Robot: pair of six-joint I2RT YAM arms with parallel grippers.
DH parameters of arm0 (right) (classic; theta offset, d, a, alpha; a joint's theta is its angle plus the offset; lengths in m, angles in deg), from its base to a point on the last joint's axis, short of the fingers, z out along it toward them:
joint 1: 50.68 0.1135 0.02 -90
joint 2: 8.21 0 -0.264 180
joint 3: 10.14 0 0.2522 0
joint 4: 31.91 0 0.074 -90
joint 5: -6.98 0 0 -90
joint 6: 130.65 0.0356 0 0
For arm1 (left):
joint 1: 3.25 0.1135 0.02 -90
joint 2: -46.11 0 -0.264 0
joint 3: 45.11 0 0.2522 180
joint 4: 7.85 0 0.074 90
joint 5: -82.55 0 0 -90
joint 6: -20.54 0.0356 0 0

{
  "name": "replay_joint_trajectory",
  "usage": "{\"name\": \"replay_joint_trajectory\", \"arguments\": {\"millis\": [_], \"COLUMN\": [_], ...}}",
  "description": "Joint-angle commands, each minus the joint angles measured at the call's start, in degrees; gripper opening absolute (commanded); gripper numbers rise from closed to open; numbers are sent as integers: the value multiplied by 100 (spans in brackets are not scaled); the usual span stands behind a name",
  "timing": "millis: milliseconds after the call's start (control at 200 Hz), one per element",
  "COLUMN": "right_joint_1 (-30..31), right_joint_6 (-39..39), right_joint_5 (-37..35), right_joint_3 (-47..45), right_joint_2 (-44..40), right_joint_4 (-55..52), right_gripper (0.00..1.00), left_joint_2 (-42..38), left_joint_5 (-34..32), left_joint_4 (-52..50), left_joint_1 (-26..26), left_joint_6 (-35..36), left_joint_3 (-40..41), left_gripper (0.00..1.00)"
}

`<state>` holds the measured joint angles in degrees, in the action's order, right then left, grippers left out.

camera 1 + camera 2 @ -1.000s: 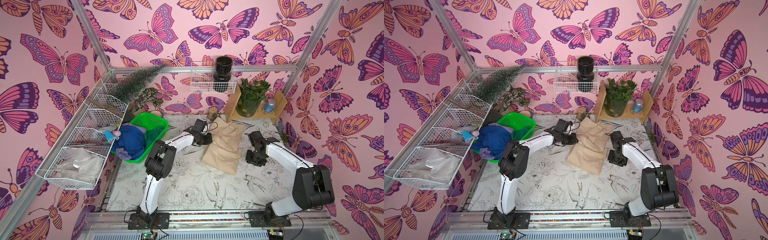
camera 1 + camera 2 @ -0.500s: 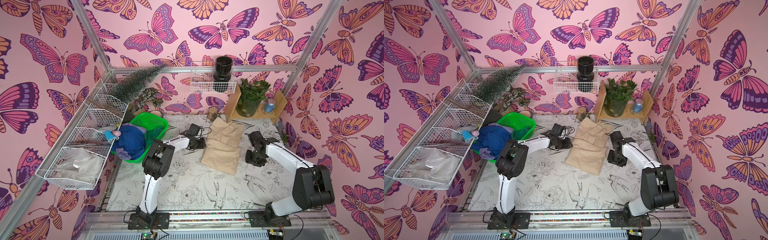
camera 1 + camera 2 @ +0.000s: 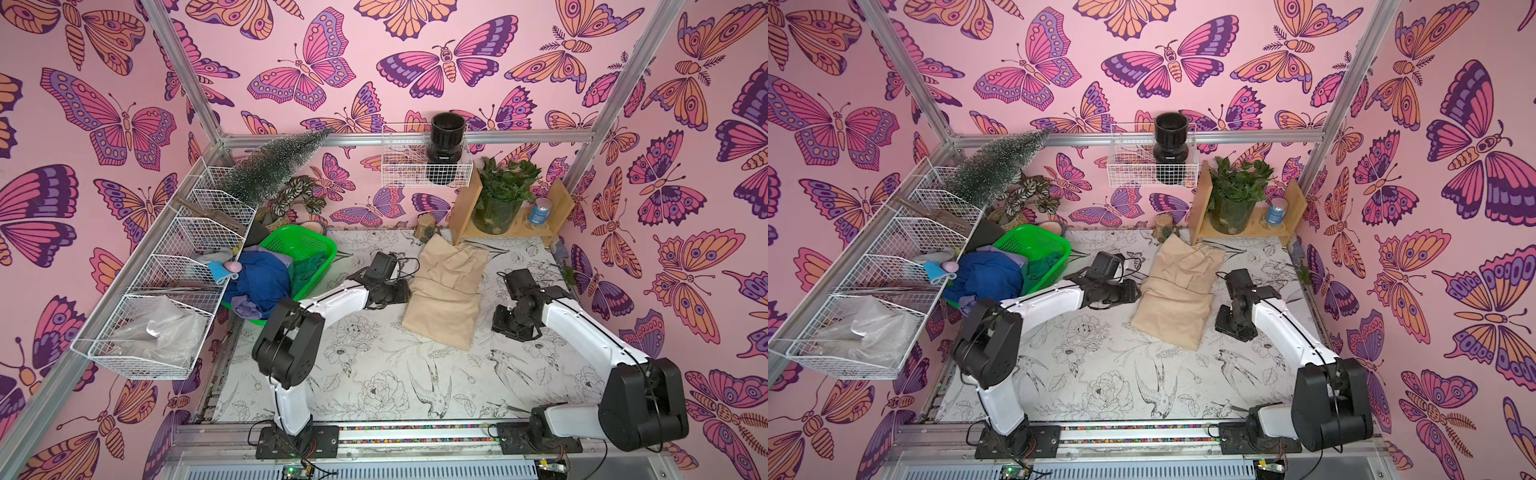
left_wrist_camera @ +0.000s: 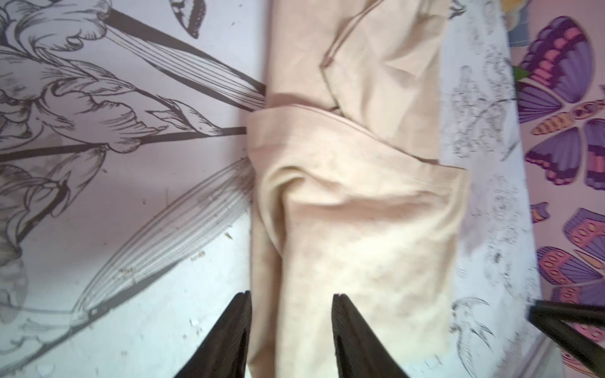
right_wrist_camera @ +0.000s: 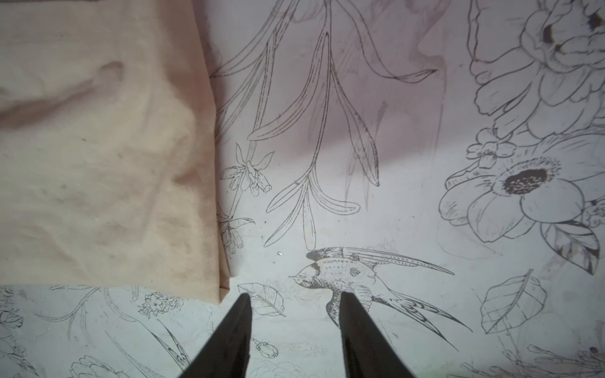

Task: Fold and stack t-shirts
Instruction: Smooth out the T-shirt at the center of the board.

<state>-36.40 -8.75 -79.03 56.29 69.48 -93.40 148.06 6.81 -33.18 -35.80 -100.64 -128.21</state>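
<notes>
Lying as a long, lumpy strip right of centre on the table (image 3: pixel 374 374), the beige t-shirt (image 3: pixel 446 291) looks side-folded but not yet halved end to end. Your left gripper (image 4: pixel 291 296) sits at its left edge, jaws apart, cloth showing between them, nothing pinched. Your right gripper (image 5: pixel 294 296) hovers over bare table just off the near right corner, jaws apart, empty. Likely step: between folds. Next move calls for both near corners pinched through all layers and carried far evenly, or the strip skews. Blue t-shirt (image 3: pixel 262 278), dark green t-shirt (image 3: pixel 309 268) and lavender t-shirt (image 3: pixel 245 308) sit heaped in the green basket (image 3: pixel 299 243), far left. Surface: white, printed with flowers and birds. Room: pink butterfly walls, wire baskets (image 3: pixel 166 299) left, wooden shelf (image 3: pixel 519 226) with plant (image 3: pixel 505 187) far right.
</notes>
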Motion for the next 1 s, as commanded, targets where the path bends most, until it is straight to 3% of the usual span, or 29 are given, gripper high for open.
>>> {"name": "replay_joint_trajectory", "arguments": {"millis": [0, 386, 706, 996], "right_joint_1": [-31, -26, -22, -22], "right_joint_6": [156, 203, 225, 194], "right_joint_5": [217, 212, 163, 108], "right_joint_3": [-131, -90, -159, -171], "right_joint_2": [29, 291, 255, 228], "right_joint_4": [111, 123, 61, -24], "right_gripper": [48, 56, 62, 63], "left_joint_2": [-370, -1037, -419, 182], "left_joint_5": [272, 393, 974, 872], "left_joint_4": [30, 1050, 2233, 2934], "left_joint_1": [-153, -374, -374, -347], "left_joint_6": [-284, -1107, -1405, -1608], "left_joint_3": [523, 2525, 2589, 2708], "left_gripper": [47, 47, 51, 56]}}
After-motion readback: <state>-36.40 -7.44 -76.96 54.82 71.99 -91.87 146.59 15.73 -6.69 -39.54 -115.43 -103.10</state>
